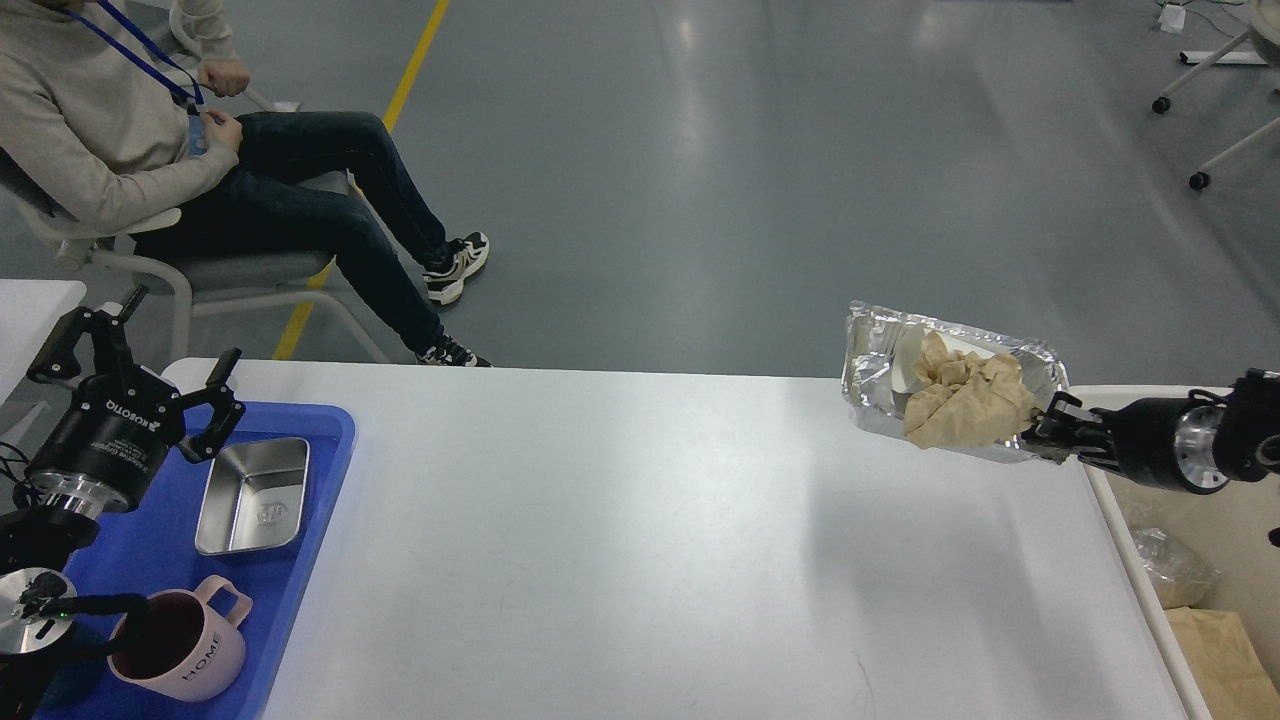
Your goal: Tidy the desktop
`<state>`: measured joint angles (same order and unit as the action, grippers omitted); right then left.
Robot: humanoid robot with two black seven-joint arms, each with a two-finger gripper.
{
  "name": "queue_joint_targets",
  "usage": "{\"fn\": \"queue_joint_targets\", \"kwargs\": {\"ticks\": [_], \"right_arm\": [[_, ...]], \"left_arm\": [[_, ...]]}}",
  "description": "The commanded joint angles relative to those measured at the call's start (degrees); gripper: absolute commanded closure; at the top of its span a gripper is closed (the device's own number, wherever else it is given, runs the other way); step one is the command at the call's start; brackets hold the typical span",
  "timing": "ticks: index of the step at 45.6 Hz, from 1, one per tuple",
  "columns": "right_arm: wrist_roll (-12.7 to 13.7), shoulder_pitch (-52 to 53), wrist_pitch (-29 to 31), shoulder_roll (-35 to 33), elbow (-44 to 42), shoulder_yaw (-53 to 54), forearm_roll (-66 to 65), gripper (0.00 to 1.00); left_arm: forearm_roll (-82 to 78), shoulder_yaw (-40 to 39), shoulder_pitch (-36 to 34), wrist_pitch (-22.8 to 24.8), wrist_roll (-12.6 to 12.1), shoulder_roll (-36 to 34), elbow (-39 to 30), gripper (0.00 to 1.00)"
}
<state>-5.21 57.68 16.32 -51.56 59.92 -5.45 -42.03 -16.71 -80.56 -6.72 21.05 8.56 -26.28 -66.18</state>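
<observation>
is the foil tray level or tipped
Tipped: the foil tray, held at one end by the right gripper, slants, with crumpled paper spilling over its rim.

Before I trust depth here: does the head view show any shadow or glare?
Head view: a soft, faint shadow lies on the desktop below the lifted foil tray; pale glare streaks cross the grey floor; focus is sharp throughout.

The tabletop [620, 540] lies bare across the frame's middle. A blue tray [150, 560] blocks the lower left. A cream bin [1150, 590] borders the right edge.
</observation>
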Motion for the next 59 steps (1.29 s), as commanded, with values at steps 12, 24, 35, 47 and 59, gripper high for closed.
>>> {"fn": "queue_joint_targets", "kwargs": {"ticks": [12,24,35,47,59], "right_arm": [[0.0,-5.6,-3.5,-10.1,-1.4,-0.1,8.8,1.00],[0.0,-11.7,-3.8,-11.5,-9.9,-0.1,16.4,1.00],[0.5,-16.0,-8.0,-6.0,-26.8,-0.3,22.1,0.00],[0.5,-20.9,-8.0,-3.5,-31.8,-0.3,23.2,0.00],[0.0,-17.2,-11.2,6.7,-35.4,0.2,23.0,0.00]], "left_arm": [[0.2,-1.5,0.7,0.1,0.1,4.2,3.2,0.04],[0.1,-1.5,-3.1,0.0,1.2,6.9,10.1,0.04],[-0.4,-0.3,-5.4,0.4,6.5,7.8,11.4,0.04],[-0.3,-0.2,-5.8,0.8,6.4,7.1,11.4,0.04],[-0.3,0.8,-5.9,0.6,6.4,6.9,11.4,0.04]]}}
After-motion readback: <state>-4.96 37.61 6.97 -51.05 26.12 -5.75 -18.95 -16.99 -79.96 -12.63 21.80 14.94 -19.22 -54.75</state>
